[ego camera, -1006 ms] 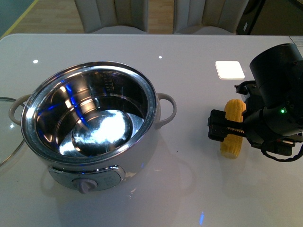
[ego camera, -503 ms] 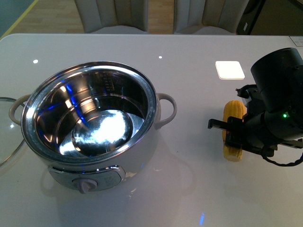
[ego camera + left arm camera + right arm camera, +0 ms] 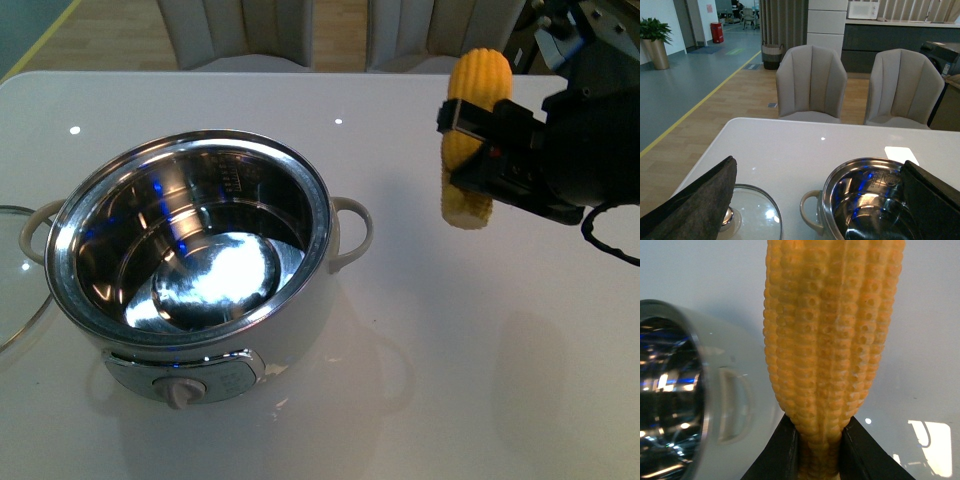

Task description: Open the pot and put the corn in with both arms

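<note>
- A yellow-orange corn cob with rows of kernels (image 3: 478,78) is grasped around its middle by the black boxy right hand (image 3: 480,140), whose jaws are clenched on it.
- In the right wrist view the cob (image 3: 832,340) is seen pinched between two dark fingers (image 3: 782,455) near its lower end.
- The cob is held nearly upright in the air, above the glossy white desk (image 3: 420,400), on the robot's right of the pot and not over its opening.
- The large round electric pot with a white body and shiny steel interior (image 3: 300,330) stands uncovered on the desk, its front dial (image 3: 180,392) turned toward the camera.
- Nothing is seen inside the pot; only reflections show on the steel.
- The steel-rimmed glass lid with a silvery knob (image 3: 752,210) lies flat on the desk just beside the pot, on the robot's left.
- The left hand (image 3: 810,210) is released and holds nothing, its dark fingers (image 3: 695,202) spread wide and pointing level, well short of the lid and the pot.
- Two pale upholstered chairs (image 3: 811,82) stand at the far edge of the desk.
</note>
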Controlling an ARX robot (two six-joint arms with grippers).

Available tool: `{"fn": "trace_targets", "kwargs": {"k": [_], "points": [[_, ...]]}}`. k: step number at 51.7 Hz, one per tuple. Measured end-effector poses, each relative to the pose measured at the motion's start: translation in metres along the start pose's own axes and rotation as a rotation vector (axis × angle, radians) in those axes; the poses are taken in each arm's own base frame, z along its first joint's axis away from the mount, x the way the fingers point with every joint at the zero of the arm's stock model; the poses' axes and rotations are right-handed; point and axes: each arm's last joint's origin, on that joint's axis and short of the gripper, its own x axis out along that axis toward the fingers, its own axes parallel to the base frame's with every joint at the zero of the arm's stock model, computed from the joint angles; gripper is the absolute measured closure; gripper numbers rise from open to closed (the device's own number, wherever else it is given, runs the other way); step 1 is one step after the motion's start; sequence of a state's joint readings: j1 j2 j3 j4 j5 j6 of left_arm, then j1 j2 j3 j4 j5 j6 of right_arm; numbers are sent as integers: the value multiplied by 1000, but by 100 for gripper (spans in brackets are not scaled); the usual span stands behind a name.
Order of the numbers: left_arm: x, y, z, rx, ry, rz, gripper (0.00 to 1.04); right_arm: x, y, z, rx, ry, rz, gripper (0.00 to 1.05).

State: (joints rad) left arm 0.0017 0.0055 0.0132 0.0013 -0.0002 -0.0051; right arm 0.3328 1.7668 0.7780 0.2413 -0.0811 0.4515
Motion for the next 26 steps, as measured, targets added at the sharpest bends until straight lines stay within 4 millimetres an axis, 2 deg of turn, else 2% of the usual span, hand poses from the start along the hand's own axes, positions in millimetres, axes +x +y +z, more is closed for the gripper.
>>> {"fn": "trace_targets", "kwargs": {"k": [10,16,26], "points": [[0,0,0,0,0,0,7,-9,43,-11,-56,26,136,91],[0,0,0,0,0,0,7,-10,76,-19,-123,53,226,91],[0,0,0,0,0,0,7,-8,103,-28,-167,90,308,91]]}}
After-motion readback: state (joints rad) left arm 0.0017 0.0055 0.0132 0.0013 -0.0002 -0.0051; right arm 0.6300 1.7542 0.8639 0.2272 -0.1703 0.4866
